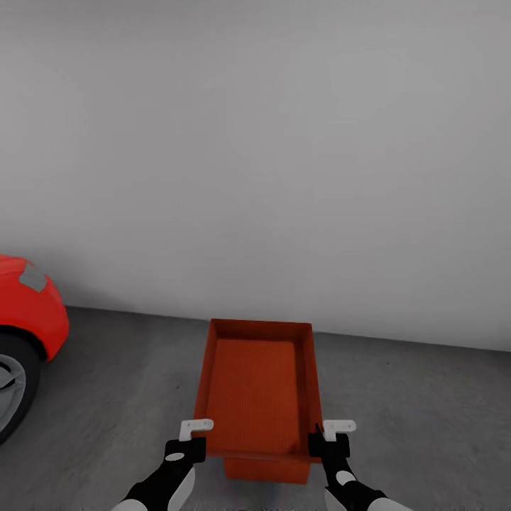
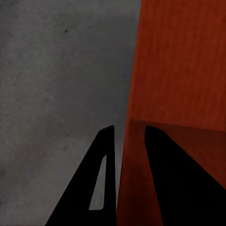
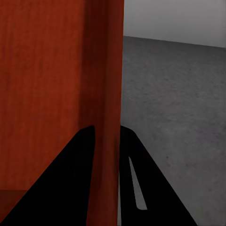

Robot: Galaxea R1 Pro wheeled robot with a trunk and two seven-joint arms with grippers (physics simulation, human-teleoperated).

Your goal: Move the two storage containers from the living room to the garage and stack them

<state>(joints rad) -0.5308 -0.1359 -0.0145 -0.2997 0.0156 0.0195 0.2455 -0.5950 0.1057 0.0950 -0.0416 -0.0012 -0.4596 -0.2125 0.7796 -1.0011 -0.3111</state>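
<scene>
You're holding one storage container (image 1: 259, 387) over the garage floor (image 1: 426, 411) by the white wall, left gripper (image 1: 193, 441) and right gripper (image 1: 328, 438) each clamped on a side wall, so be lowering both evenly.

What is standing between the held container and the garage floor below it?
The other storage container. The held container is gripped on its side walls by the left gripper and right gripper, and the grey floor around the two containers is bare. The red car stands off to the left.
</scene>
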